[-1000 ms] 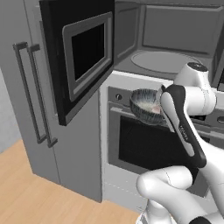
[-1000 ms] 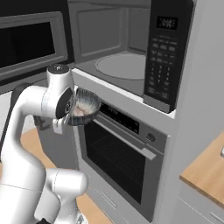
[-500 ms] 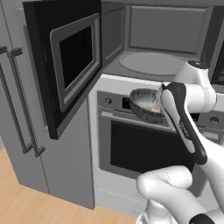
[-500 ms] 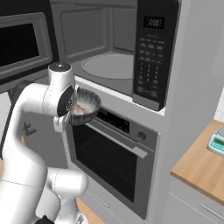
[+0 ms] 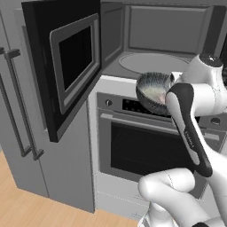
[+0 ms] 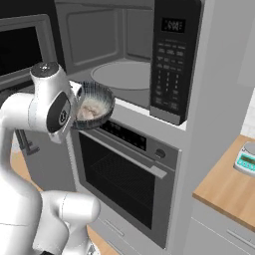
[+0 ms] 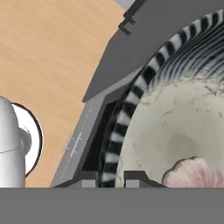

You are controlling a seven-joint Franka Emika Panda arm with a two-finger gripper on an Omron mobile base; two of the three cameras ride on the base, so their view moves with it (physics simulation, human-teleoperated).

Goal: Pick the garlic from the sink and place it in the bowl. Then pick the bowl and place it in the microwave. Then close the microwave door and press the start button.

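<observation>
Bowl [image 5: 154,92], garlic [image 7: 195,173] lying inside, is hanging from the gripper [image 7: 110,180], jaws pinching its rim; the microwave [image 5: 159,62] turntable is waiting just beyond and slightly above them.

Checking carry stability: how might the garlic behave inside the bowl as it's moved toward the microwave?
The garlic looks rounded and lies loose on the bowl's smooth inside, so it could roll. The deep wall probably contains it. Being small, it likely adds little weight.
</observation>
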